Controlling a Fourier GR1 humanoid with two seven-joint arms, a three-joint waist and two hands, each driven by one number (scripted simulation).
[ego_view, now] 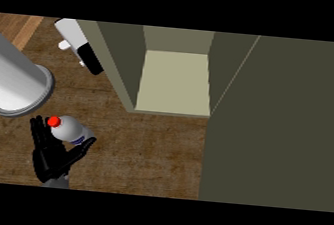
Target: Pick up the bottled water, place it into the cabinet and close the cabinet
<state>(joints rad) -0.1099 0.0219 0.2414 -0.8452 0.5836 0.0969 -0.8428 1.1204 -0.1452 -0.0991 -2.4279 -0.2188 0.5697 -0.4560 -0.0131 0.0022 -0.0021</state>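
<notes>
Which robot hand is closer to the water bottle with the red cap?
Left. The left robot hand is open at the water bottle, touching it from below. The right robot hand is not in view at all.

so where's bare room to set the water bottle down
Bare: the cabinet shelf, and the wooden counter between the left hand, open at the bottled water, and the open cabinet door. Crowded: left, by the grey cylinder.
</notes>
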